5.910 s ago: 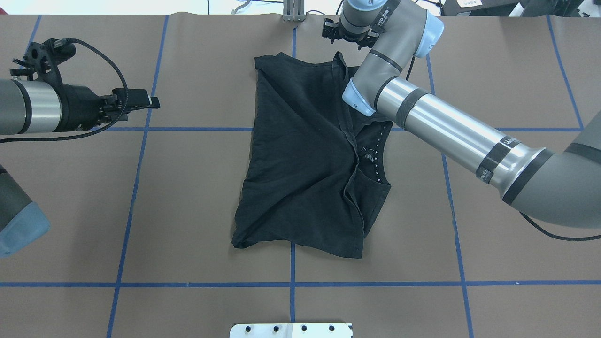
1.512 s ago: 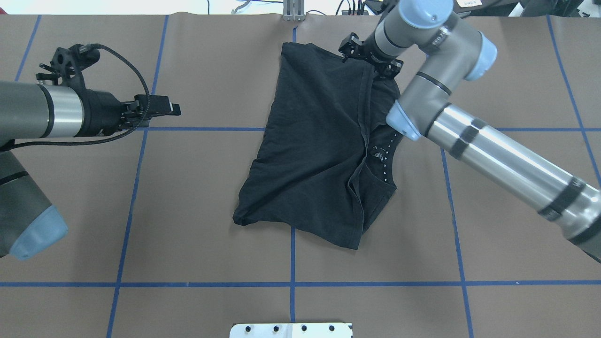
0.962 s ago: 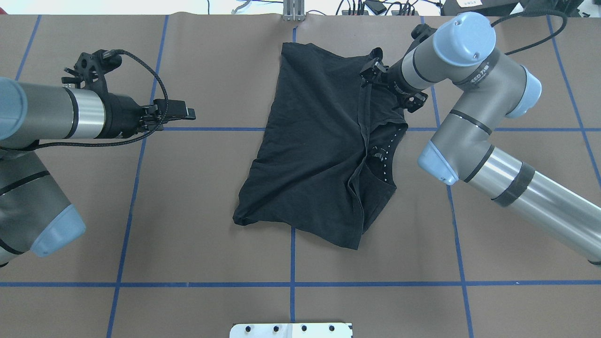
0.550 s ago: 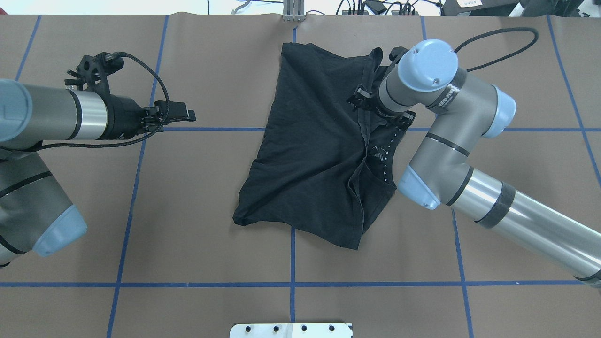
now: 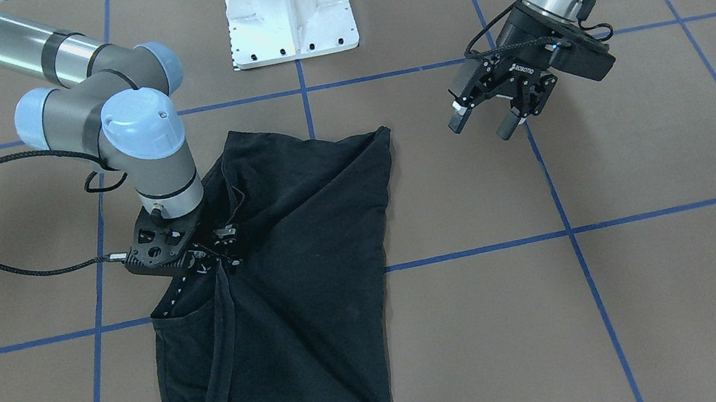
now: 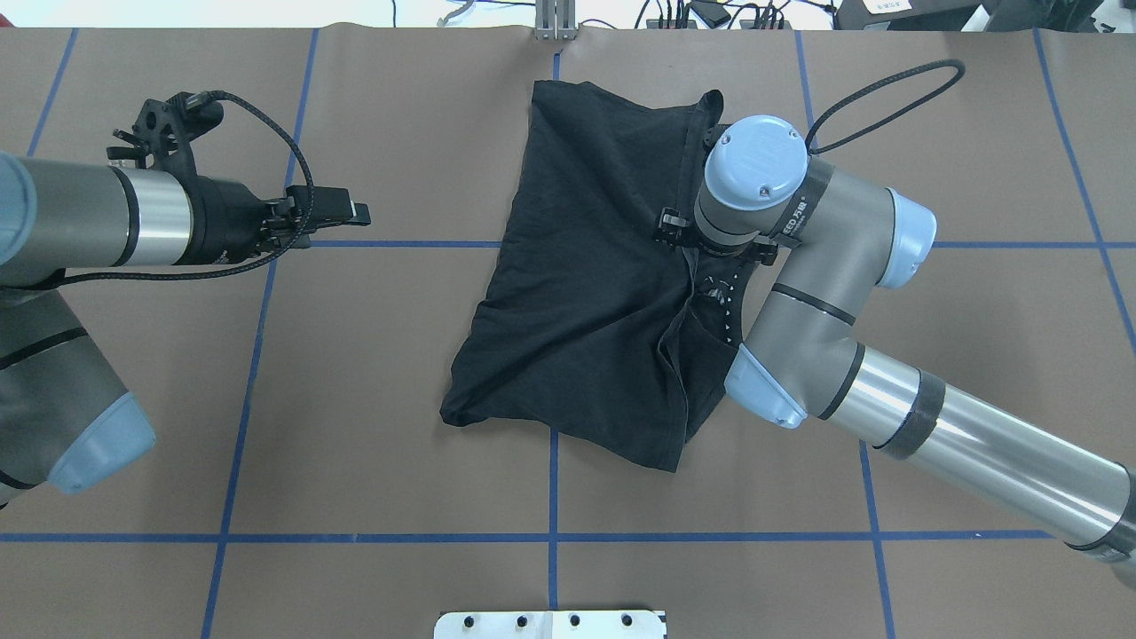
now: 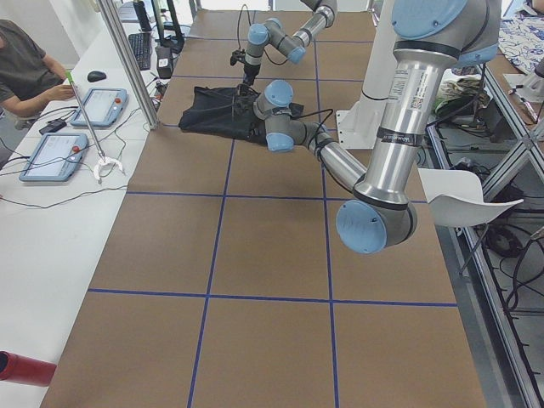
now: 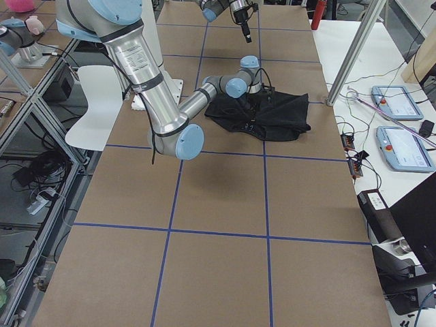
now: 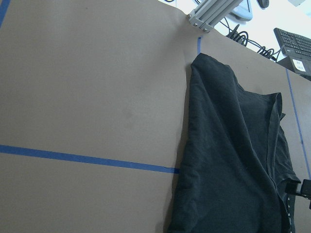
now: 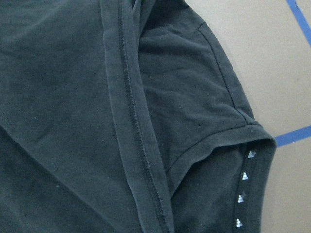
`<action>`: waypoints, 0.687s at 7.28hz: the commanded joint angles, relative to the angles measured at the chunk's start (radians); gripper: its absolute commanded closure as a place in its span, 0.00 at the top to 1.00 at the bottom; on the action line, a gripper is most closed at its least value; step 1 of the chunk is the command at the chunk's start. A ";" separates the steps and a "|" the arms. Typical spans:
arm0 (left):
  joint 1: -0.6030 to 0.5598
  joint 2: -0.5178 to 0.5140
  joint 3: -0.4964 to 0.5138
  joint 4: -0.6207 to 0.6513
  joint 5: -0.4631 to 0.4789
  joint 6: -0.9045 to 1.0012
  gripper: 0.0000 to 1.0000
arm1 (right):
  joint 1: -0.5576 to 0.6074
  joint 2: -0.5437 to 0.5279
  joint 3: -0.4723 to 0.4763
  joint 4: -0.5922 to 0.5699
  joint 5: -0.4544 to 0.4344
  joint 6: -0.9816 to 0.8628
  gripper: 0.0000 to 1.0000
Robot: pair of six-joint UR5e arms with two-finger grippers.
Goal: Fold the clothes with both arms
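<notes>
Right gripper down over the black T-shirt, left gripper apart from it.

The right gripper points straight down, close over the T-shirt, beside a stitched hem fold and a sleeve. Its fingers are partly hidden under the wrist, but they are spread wide. The left gripper hangs above the bare table, well apart from the cloth, its fingers spread with nothing between them. The shirt lies loosely folded at the table's middle, across the blue tape lines. A row of small white marks shows next to the right arm.
</notes>
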 commanded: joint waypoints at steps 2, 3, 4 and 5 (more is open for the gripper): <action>0.000 0.011 -0.031 0.001 -0.001 -0.012 0.98 | -0.042 0.006 0.044 -0.130 0.007 -0.141 1.00; 0.000 0.027 -0.050 0.001 -0.001 -0.012 0.98 | -0.042 0.001 0.040 -0.128 0.007 -0.156 1.00; 0.000 0.031 -0.056 0.002 -0.001 -0.012 0.98 | -0.044 0.003 0.027 -0.128 0.004 -0.170 1.00; 0.000 0.033 -0.059 0.001 -0.001 -0.015 0.98 | -0.036 0.001 0.020 -0.132 0.003 -0.211 1.00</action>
